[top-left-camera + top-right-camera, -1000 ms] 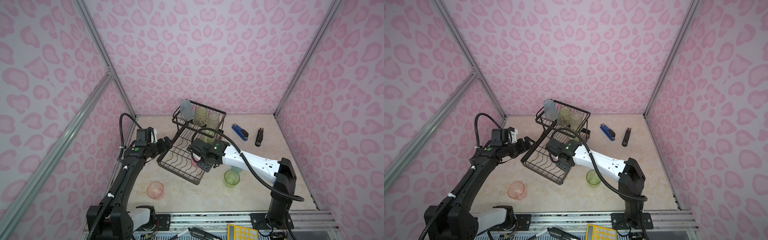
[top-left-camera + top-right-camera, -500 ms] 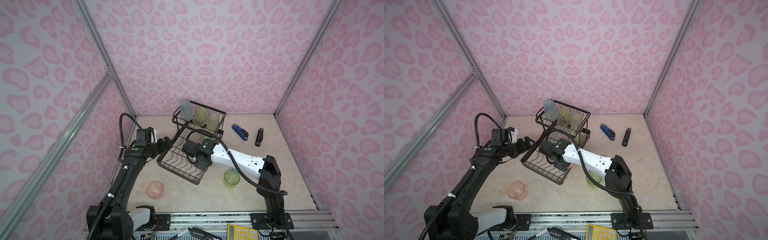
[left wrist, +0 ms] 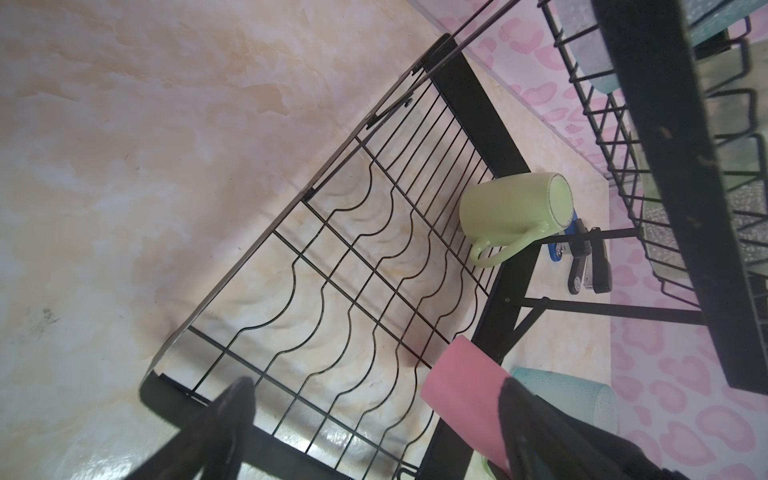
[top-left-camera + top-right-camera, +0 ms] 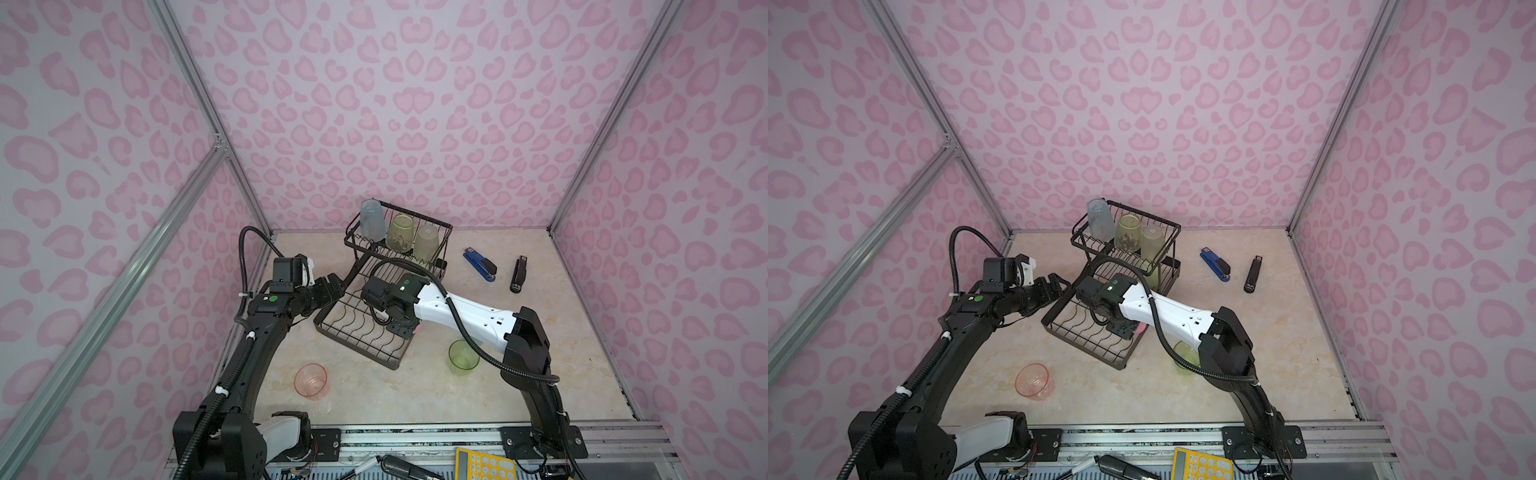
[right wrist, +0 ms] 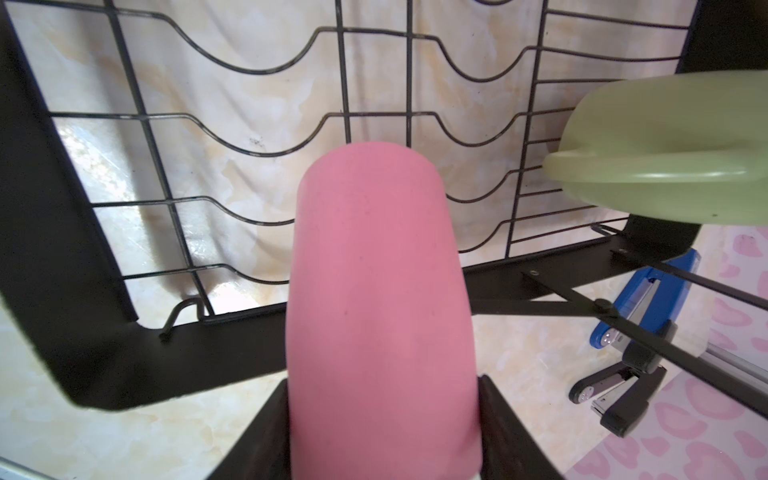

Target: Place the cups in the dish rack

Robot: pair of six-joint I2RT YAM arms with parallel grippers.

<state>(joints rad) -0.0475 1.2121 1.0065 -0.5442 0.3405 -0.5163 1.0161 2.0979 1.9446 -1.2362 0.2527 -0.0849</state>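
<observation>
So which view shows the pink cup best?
The right wrist view: the pink cup fills the frame, clamped by the right gripper. The left wrist view shows its side; both top views show only a sliver.

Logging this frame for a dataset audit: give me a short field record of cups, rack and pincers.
right pincer: shut on solid pink cup, above dish rack lower tray edge
left pincer: open, empty, beside the rack
upper basket: blue tumbler, olive-green tumbler, beige tumbler
lower tray: pale-green mug
table: translucent pink tumbler, bright green tumbler
</observation>
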